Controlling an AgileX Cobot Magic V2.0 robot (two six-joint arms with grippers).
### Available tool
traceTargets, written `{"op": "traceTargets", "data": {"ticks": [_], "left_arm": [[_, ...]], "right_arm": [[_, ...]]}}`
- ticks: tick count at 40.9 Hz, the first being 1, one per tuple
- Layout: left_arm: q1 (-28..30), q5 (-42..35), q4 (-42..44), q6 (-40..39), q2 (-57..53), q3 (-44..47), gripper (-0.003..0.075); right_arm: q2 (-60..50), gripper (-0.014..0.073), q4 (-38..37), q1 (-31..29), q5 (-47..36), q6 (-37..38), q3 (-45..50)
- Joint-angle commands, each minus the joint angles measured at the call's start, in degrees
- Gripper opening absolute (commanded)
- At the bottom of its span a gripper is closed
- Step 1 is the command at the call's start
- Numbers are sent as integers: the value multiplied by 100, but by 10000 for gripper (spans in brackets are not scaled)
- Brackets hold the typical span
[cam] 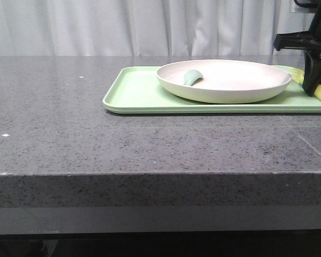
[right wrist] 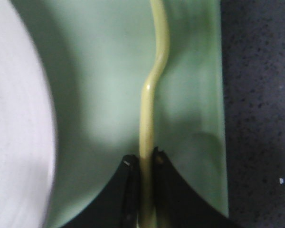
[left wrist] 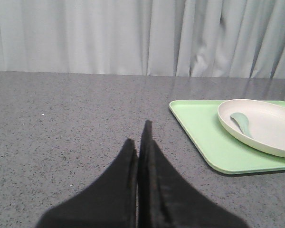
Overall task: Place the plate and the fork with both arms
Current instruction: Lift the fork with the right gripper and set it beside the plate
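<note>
Fork (right wrist: 152,95) first: my right gripper (right wrist: 143,164) has its two black fingers on either side of the pale-yellow handle, parting around it near one end, with the rest of the fork running away from the fingers in a gentle S-curve. It lies over the light-green tray (right wrist: 109,95), in the strip between the plate (right wrist: 16,123) and the tray's outer lip; past that lip is the dark speckled counter (right wrist: 256,95). In the front view the right gripper (cam: 315,92) stands at the tray's right end, just beside the plate's rim, a bit of yellow showing at either side of it.

My left gripper (left wrist: 138,142) has its fingers pressed together on nothing, over bare counter and well apart from the tray (left wrist: 199,133). The plate (cam: 224,80) sits on the tray with a small teal utensil (cam: 192,76) lying inside it.

As I judge it, the step in hand is setting the fork down on the tray and letting it go. To do it well I should open the fingers and draw away slowly, without dragging the handle, so the long free end does not swing into the plate's rim or catch the tray's lip. The gap between the fingers is narrow and near one end, so the fork may pivot; I would open the fingers clear of it. Whether the fork is off the tray or already lying on it I cannot tell.
</note>
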Motion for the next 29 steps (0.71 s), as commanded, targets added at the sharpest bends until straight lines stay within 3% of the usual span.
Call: {"op": "traceTargets", "data": {"ticks": [1, 6, 14, 17, 27, 29], "left_arm": [[13, -442, -17, 3, 42, -156, -18], [13, -442, -17, 3, 42, -156, -18], [13, -442, -17, 3, 42, -156, -18], [13, -442, -17, 3, 42, -156, -18], [13, -442, -17, 3, 42, -156, -18], [13, -442, -17, 3, 42, -156, -18]], "right_arm": [[-287, 246, -19, -19, -77, -73, -141], [-405, 345, -19, -19, 115, -84, -236], [-1089, 332, -19, -14, 314, -109, -380], [-1361, 285, -19, -14, 373, -111, -375], [-2359, -76, -19, 229, 277, -123, 164], [-2675, -63, -19, 313, 68, -166, 479]]}}
